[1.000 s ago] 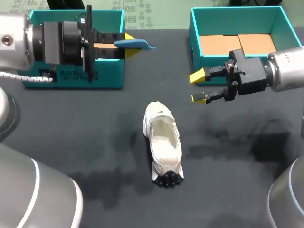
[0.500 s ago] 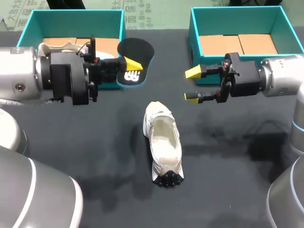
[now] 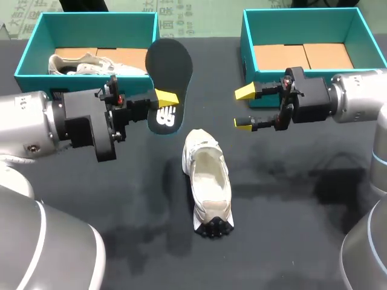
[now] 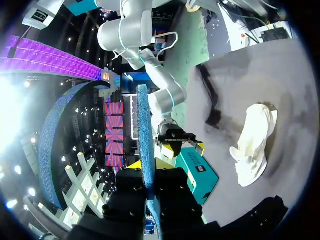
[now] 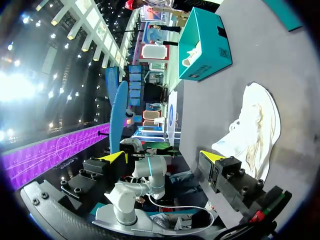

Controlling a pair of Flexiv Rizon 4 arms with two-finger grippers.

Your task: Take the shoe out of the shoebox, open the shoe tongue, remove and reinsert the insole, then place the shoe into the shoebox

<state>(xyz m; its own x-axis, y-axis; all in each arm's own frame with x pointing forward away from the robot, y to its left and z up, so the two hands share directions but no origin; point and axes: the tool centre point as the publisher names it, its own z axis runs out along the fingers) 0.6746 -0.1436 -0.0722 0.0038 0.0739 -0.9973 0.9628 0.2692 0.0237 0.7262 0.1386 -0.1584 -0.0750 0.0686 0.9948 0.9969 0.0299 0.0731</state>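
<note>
A white shoe is seen lying on the dark table, near its middle and well apart from both grippers. Its long axis is set roughly from the far side to the near side, slightly slanted. The end with black tread showing is turned toward the near edge, and the opening, facing upward, sits closer to the far end, but the toe appears to be pointed at the far side. The dark insole is held above the table by the left gripper, whose fingers are clamped on the end marked in white. Its long axis is directed away toward the far side, with its free end over the corner of the left shoebox. In the left wrist view it is seen edge-on, as a blue strip rising from between the fingers. A second white shoe is seen inside the left shoebox. The right gripper is held with its fingers spread and nothing between them, just before the near left corner of the right shoebox, beyond and to the right of the shoe.
</note>
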